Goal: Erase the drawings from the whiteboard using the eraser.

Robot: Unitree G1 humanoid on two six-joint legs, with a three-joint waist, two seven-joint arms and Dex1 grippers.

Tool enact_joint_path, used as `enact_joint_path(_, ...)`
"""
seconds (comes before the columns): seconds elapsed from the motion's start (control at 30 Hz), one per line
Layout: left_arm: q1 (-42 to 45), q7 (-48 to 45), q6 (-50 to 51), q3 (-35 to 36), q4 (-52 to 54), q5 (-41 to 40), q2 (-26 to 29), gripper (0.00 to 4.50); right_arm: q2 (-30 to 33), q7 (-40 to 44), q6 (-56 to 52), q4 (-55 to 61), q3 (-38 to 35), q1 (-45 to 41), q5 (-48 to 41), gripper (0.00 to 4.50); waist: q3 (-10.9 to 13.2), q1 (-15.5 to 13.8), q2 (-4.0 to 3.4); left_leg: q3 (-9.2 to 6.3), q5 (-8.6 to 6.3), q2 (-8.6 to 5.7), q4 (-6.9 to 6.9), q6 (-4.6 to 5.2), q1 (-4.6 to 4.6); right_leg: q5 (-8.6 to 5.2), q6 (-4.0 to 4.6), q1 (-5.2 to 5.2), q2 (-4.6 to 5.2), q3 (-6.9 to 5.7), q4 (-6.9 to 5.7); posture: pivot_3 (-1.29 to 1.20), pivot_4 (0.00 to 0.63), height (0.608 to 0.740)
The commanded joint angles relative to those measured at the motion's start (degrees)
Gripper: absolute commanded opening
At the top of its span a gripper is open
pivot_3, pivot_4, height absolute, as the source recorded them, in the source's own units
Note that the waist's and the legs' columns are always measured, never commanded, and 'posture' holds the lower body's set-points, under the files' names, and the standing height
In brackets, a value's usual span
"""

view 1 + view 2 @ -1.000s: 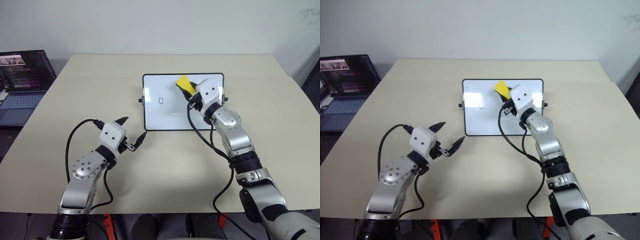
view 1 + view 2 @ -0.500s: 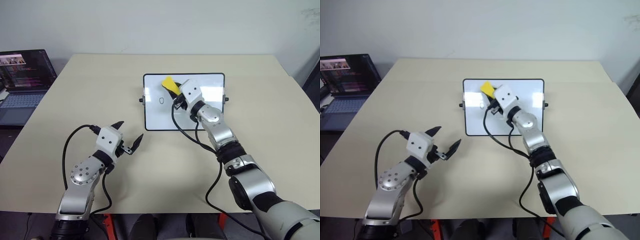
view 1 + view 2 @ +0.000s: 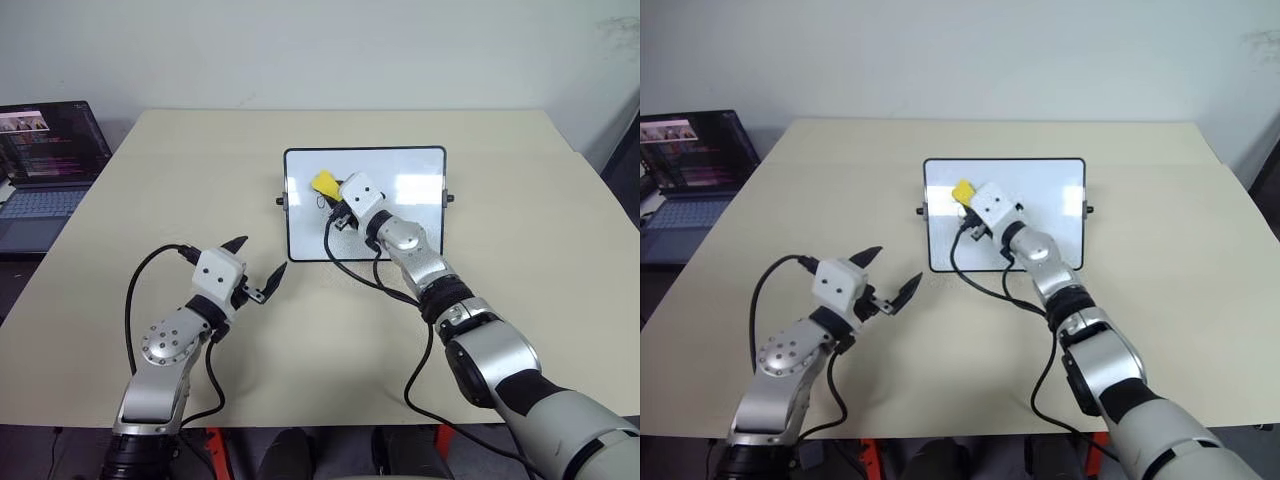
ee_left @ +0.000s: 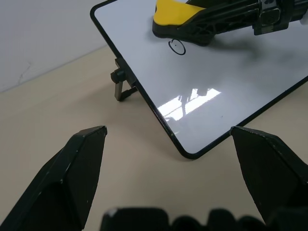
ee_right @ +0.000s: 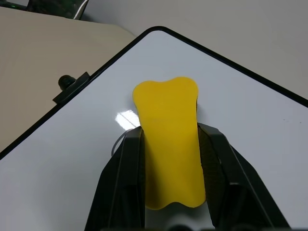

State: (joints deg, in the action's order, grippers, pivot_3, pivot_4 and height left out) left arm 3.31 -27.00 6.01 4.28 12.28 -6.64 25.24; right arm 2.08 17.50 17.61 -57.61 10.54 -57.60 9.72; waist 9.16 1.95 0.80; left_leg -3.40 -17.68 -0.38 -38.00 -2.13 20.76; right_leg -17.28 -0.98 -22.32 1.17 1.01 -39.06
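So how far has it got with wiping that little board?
Most of the whiteboard already looks clean. The right gripper is shut on the yellow eraser and has it at the board's left part, right beside one small round drawing that remains. That mark is what is left. The left gripper is open over the table, away from the board.
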Motion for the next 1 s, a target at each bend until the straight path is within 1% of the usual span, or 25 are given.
enact_joint_path(0.03, 1.12, -0.08, -0.54, 0.56, 0.56, -0.35, 0.26, 4.50, 0.40, 1.21, -0.02, 0.78, 0.52, 2.09, 0.44, 1.23, 0.00, -0.03, 0.01, 0.00, 0.00, 0.00, -0.01, 0.00, 0.00, 0.00, 0.00, 0.01, 0.00, -0.01, 0.00, 0.00, 0.150, 0.740)
enact_joint_path(0.37, 1.70, -0.01, -0.50, 0.16, 0.31, -0.19, 0.03, 4.50, 1.12, 7.28, -2.70, 12.98, 4.50, 12.74, 1.41, 1.23, -0.01, -0.07, 0.02, -0.02, 0.00, 0.00, -0.02, 0.00, 0.01, 0.00, 0.00, 0.02, 0.00, -0.01, 0.01, 0.00, 0.150, 0.740)
enact_joint_path(0.53, 1.57, -0.01, -0.51, 0.33, 0.31, -0.24, 0.09, 4.50, 2.70, 8.38, -4.85, 17.54, 4.50, 15.51, 1.11, 1.23, -0.01, -0.11, 0.01, -0.03, 0.00, 0.00, -0.03, 0.00, 0.01, 0.00, 0.00, 0.02, 0.00, -0.02, 0.01, 0.00, 0.150, 0.740)
enact_joint_path(0.77, 1.27, 0.20, -0.36, 0.12, 0.75, -0.13, -0.14, 4.50, 4.27, 7.80, -6.20, 21.76, 2.48, 14.25, -0.53, 1.23, -0.01, -0.28, 0.02, -0.05, 0.00, -0.01, -0.04, 0.00, 0.03, 0.00, 0.00, 0.02, 0.01, -0.03, 0.04, 0.00, 0.150, 0.740)
enact_joint_path(0.87, 1.30, 0.11, -0.43, 0.12, 0.63, -0.12, -0.12, 4.50, 4.28, 6.37, -6.26, 23.09, 1.21, 11.71, -1.09, 1.23, 0.00, -0.20, 0.01, -0.04, 0.00, -0.01, -0.03, 0.00, 0.04, 0.00, 0.00, 0.01, 0.01, -0.03, 0.05, 0.00, 0.150, 0.740)
enact_joint_path(1.0, 1.48, 0.02, -0.47, 0.13, 0.41, -0.13, -0.09, 4.50, 4.22, 3.50, -5.95, 21.81, 0.61, 7.80, 0.13, 1.23, 0.00, 0.03, 0.01, -0.04, 0.00, -0.01, 0.02, 0.00, 0.05, 0.00, 0.00, -0.03, 0.00, -0.02, 0.07, 0.00, 0.150, 0.740)
